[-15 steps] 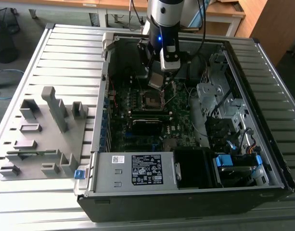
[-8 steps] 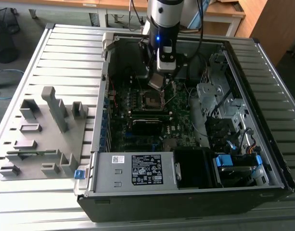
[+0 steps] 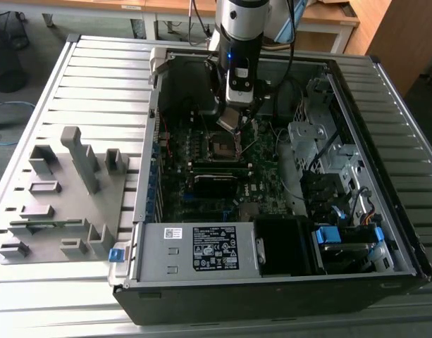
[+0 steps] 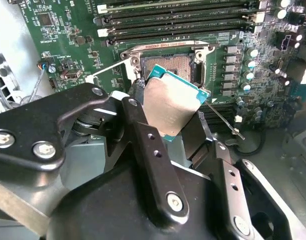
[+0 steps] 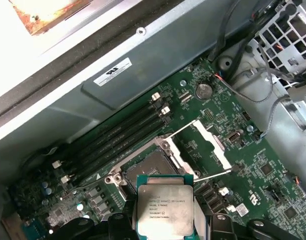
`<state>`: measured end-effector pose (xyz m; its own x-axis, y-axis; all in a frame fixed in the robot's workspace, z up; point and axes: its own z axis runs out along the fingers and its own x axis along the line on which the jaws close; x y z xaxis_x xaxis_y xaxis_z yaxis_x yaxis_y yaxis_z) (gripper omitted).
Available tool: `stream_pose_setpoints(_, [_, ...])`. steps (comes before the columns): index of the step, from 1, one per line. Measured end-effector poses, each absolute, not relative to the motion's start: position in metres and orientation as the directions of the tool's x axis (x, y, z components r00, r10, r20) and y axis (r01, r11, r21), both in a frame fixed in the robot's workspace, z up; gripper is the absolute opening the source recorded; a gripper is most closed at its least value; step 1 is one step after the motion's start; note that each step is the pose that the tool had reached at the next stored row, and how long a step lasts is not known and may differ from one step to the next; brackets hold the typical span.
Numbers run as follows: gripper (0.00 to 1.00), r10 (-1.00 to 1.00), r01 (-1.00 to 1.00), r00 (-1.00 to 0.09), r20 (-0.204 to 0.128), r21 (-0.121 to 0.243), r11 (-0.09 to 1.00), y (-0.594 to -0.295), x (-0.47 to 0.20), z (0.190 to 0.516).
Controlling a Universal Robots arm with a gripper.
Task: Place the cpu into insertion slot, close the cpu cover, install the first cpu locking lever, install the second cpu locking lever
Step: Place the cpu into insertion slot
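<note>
My gripper (image 4: 168, 117) is shut on the cpu (image 4: 167, 102), a small square chip with a dull silver top and a green edge, pinched at two opposite sides. In the exterior view the gripper (image 3: 231, 118) hangs inside the open computer case, with the cpu (image 3: 227, 123) tilted just above the insertion slot (image 3: 223, 146). The insertion slot (image 5: 149, 169) lies open and bare in front of the cpu (image 5: 165, 210). The cpu cover (image 5: 208, 144), a silvery frame, stands swung open beside the slot. A thin locking lever (image 5: 212, 175) sticks out past the socket.
Black memory slots (image 5: 118, 135) run along one side of the socket. The case walls (image 3: 158, 105) enclose the green motherboard (image 3: 265, 190); a labelled power supply (image 3: 194, 248) sits at the near end and drive cages with cables (image 3: 321, 148) at the exterior view's right. A grey fixture plate (image 3: 60, 197) lies outside at the exterior view's left.
</note>
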<state>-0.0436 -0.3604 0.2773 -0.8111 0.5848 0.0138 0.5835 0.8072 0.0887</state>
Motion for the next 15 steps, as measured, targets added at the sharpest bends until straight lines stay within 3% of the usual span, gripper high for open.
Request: stream_pose_setpoints(15, [0.54, 0.752, 0.75, -0.659, 0.014, 0.089, 0.655, -0.3604, -0.0436, 0.2755])
